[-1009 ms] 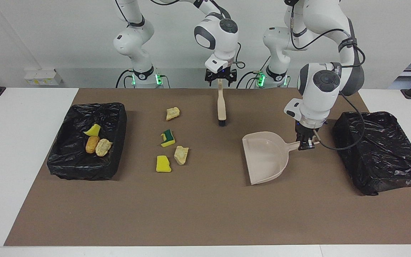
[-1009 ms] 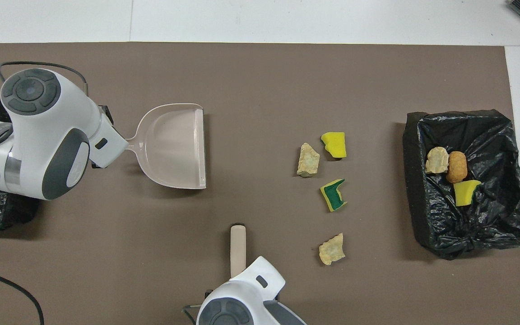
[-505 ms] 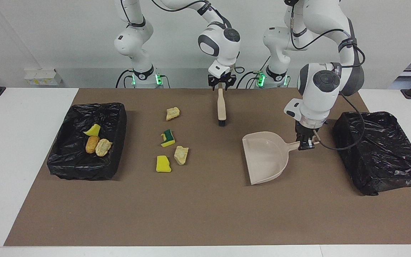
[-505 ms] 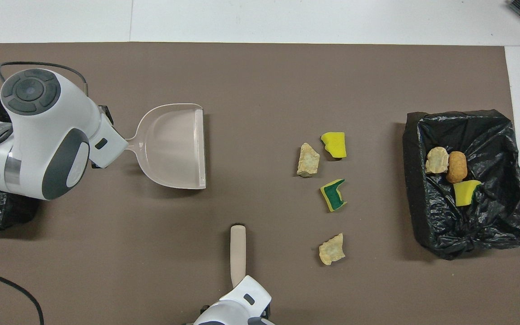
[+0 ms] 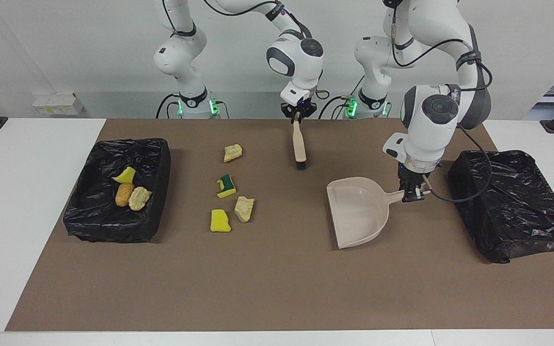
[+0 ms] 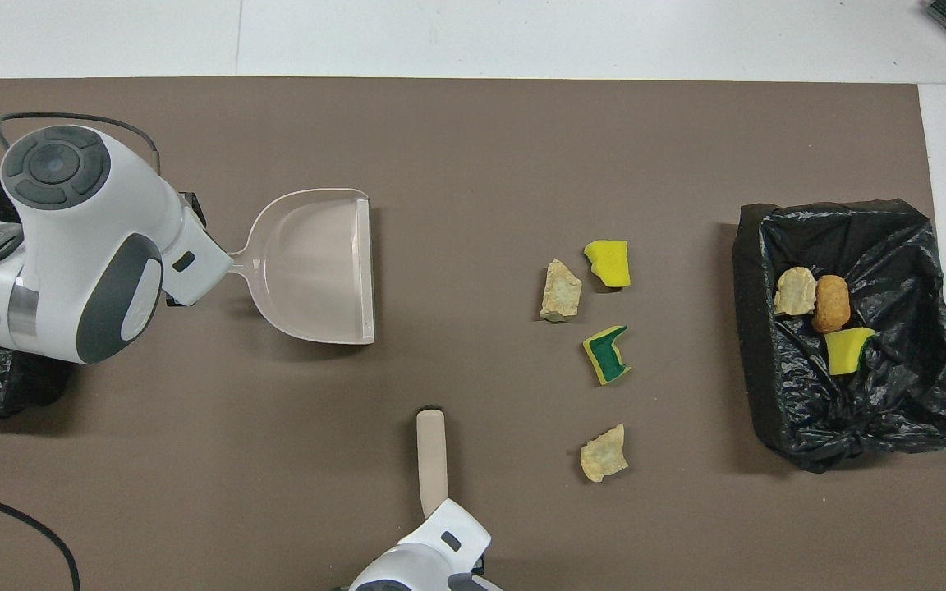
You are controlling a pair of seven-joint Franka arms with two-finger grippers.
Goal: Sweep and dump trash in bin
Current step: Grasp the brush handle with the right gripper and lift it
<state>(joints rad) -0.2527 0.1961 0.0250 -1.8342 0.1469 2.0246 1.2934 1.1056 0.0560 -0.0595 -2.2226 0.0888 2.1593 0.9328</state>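
Your right gripper (image 5: 297, 117) is pinched on the end of the brush (image 5: 298, 144), whose beige handle lies on the brown mat (image 5: 277, 288) with its dark bristles pointing away from the robots. Your left gripper (image 5: 412, 194) is clamped on the handle of the dustpan (image 5: 358, 211), which is tilted, its handle end held up off the mat, with its open mouth facing the trash.

Working outward in the overhead view, with the brush at the centre of the clock: the dustpan lies at about eleven o'clock, and four loose pieces of trash lie between one and three o'clock. These are a beige foam lump (image 6: 603, 452) nearest the robots, a green-backed sponge bit (image 6: 607, 355), another beige lump (image 6: 560, 290) and a yellow sponge bit (image 6: 608, 263) just beside it. Farther out at about two o'clock, the black-lined bin (image 6: 900, 410) at the right arm's end holds a beige lump, an orange-brown lump (image 6: 832, 303) and a yellow bit. A second black-lined bin (image 5: 512, 206) sits at the left arm's end, near the dustpan.

You are, I judge, just under halfway: three pieces binned, four still on the mat, both tools in hand. The sweeping into the pan and the dump remain.
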